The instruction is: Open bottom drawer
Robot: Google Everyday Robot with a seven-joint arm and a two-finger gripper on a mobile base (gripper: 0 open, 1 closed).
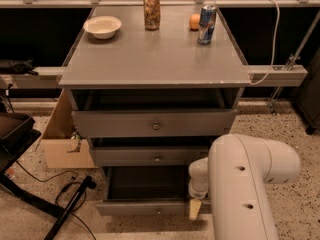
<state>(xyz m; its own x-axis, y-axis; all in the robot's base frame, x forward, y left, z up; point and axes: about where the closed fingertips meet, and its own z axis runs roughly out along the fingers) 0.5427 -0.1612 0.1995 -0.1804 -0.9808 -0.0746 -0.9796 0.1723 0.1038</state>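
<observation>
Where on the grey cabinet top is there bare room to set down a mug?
The front half of the grey cabinet top is bare, before the round white bowl, brown can, orange fruit and blue can lined along the back. The end effector sits at the right front of the open bottom drawer.

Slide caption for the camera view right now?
Robot gripper at the right end of the bottom drawer front, drawer pulled out, dark interior showing.

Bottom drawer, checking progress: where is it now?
Camera view, low centre: the bottom drawer sits pulled out under the middle drawer, with the tool at its front's right end.
</observation>
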